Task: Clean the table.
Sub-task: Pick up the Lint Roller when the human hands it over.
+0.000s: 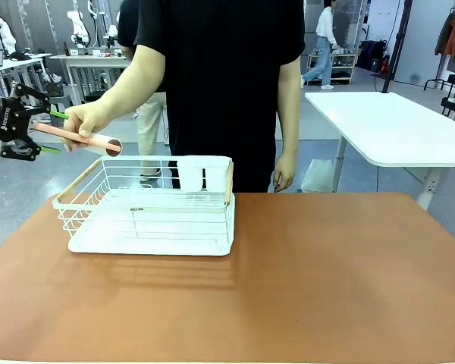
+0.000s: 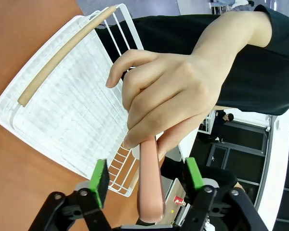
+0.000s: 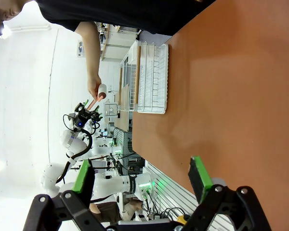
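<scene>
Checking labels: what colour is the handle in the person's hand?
Salmon pink handle; clearest in the left wrist view.

Black left end effector (image 2: 146, 177), green pads (image 2: 99, 179); person's black T-shirt (image 1: 220, 76).

Right gripper (image 3: 140, 167) at the bottom edge, green pads wide apart, nothing between them. View is rolled sideways. The table (image 3: 226, 101) runs up the right side, reddish-brown, bare near the gripper. White wire rack (image 3: 152, 79) sits on it well away from the gripper, toward the person. Person's hand (image 3: 96, 90) sticks out past the table edge, holding a pink stick (image 3: 92, 103) (white end, too small to identify). Left gripper (image 3: 85, 114) sits right at the stick's other end.
</scene>
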Controlling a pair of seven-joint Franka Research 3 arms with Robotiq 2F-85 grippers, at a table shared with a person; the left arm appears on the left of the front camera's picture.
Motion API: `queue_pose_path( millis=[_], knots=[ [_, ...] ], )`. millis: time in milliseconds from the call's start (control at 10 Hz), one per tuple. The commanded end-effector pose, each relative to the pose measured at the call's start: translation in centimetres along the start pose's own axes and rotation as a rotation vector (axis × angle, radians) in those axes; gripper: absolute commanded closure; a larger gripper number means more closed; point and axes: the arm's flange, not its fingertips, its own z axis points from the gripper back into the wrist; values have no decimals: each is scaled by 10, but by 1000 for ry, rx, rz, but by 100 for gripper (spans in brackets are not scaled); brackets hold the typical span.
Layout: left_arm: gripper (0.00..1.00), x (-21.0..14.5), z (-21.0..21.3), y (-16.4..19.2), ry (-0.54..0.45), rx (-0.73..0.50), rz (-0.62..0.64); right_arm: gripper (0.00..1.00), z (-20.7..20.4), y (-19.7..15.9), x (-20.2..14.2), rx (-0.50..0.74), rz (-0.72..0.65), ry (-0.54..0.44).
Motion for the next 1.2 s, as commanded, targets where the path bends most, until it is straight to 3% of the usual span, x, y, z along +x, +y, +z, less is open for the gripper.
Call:
queue_pose_path(
  millis=[0, 600, 700, 1100],
  knots=[
    [39, 5, -10, 4, -8, -31, -18, 0, 0, 3, -1, 9, 7, -3],
    [95, 7, -8, 4, -11, -35, -5, 0, 0, 3, -1, 9, 7, -3],
    [100, 6, -7, 4, -12, -34, -5, 0, 0, 3, -1, 9, 7, -3],
    [100, 5, -3, 1, -4, -1, 7, 0, 0, 3, -1, 9, 7, -3]
  ],
)
